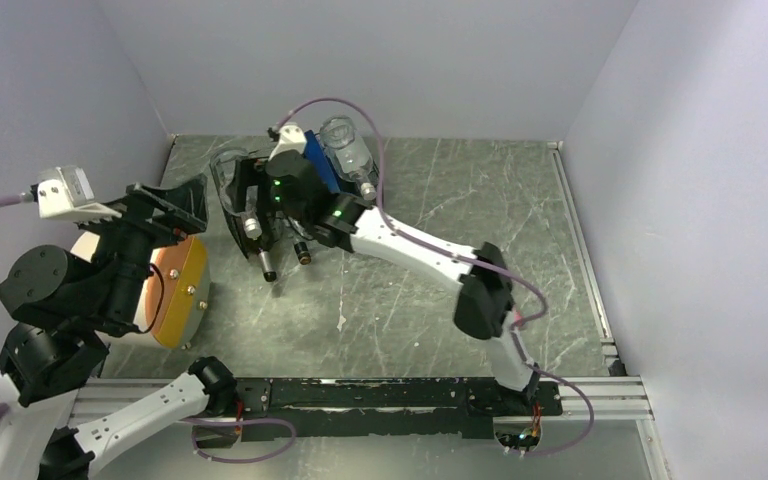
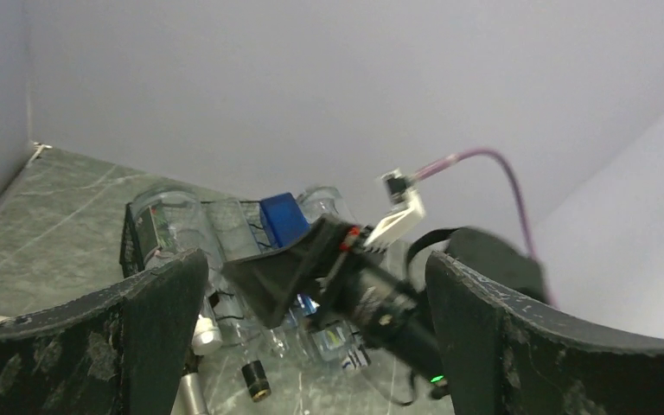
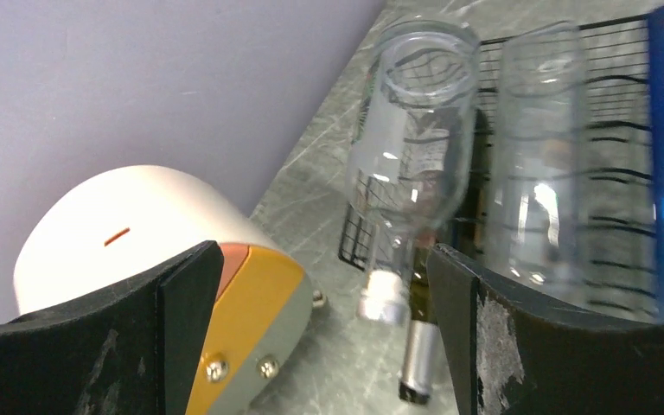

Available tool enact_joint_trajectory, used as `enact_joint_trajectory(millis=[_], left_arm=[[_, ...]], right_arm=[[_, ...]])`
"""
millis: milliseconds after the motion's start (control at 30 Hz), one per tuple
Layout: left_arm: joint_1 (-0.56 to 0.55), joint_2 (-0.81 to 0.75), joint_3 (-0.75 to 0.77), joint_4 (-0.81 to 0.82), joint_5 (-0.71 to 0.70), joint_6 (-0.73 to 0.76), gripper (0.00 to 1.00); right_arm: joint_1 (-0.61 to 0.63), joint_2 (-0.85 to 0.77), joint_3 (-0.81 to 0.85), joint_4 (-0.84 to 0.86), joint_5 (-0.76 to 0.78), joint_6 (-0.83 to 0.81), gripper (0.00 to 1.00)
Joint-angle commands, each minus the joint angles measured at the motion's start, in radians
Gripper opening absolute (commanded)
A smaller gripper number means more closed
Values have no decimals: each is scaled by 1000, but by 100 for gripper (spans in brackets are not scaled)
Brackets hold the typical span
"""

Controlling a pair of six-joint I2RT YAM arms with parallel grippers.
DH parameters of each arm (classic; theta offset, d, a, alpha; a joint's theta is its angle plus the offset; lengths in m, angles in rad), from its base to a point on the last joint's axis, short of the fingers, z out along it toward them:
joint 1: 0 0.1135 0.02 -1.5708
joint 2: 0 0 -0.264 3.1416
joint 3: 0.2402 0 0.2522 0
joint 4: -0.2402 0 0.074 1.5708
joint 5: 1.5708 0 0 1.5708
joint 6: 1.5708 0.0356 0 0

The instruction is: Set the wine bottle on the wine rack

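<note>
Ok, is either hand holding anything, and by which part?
Nothing is held. The right hand is open above the clear bottle lying on the rack; the left hand is open and empty.

The wine rack (image 3: 614,69) is black wire mesh with wavy rows of thin rods, and it stands at the far side of the scene, left of centre. A clear wine bottle (image 3: 411,147) lies on the rack's left part. Its base points far, and its neck slopes toward the near side, past the rack's edge, ending in a pale cap. Just to its right a second clear bottle (image 3: 540,173) lies parallel on the rack. A dark bottle neck (image 3: 417,363) with a silver cap juts out below the first.
</note>
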Motion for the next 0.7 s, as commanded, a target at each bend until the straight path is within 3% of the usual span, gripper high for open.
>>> enact_joint_trajectory(millis=[0, 133, 333, 500, 667], left_arm=[[-5, -63, -45, -43, 163, 37, 99], [-3, -89, -59, -62, 214, 19, 99], [-4, -67, -75, -66, 350, 24, 98], [-4, -51, -114, -69, 343, 34, 100], [-3, -8, -126, -108, 330, 34, 99]], right_arm=[[-1, -228, -211, 56, 41, -63, 95], [6, -423, -415, -71, 155, -128, 98], [5, -746, -782, -236, 342, -71, 100], [6, -895, -805, -584, 518, 106, 100], [5, -1023, -807, -714, 595, 119, 100]])
